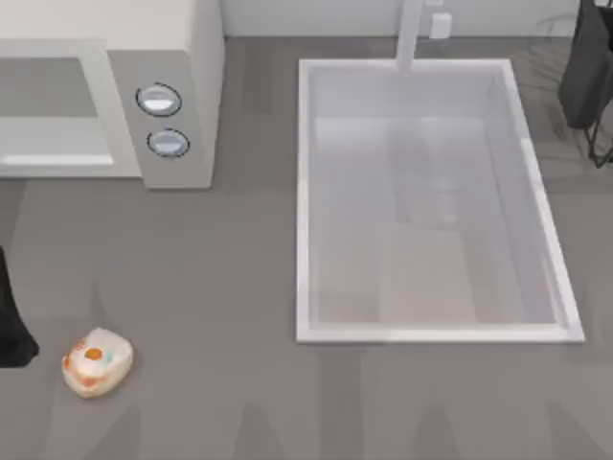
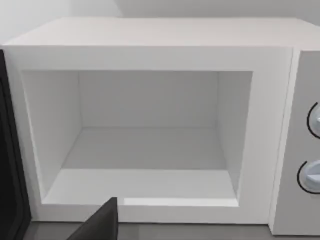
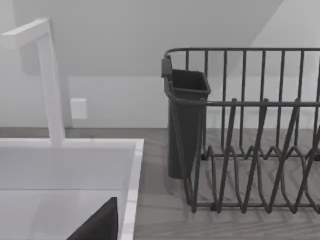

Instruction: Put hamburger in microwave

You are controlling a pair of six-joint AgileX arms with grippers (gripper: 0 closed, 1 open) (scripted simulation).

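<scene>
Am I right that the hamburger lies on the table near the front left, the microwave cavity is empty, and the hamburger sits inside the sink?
Not quite. The top view shows the hamburger on the table near the front left, well apart from the sink. The left wrist view confirms that the microwave cavity is empty.

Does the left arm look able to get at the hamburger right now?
Probably yes. The hamburger lies alone on the table at the near left, beside the left arm, with nothing on it or between them.
</scene>
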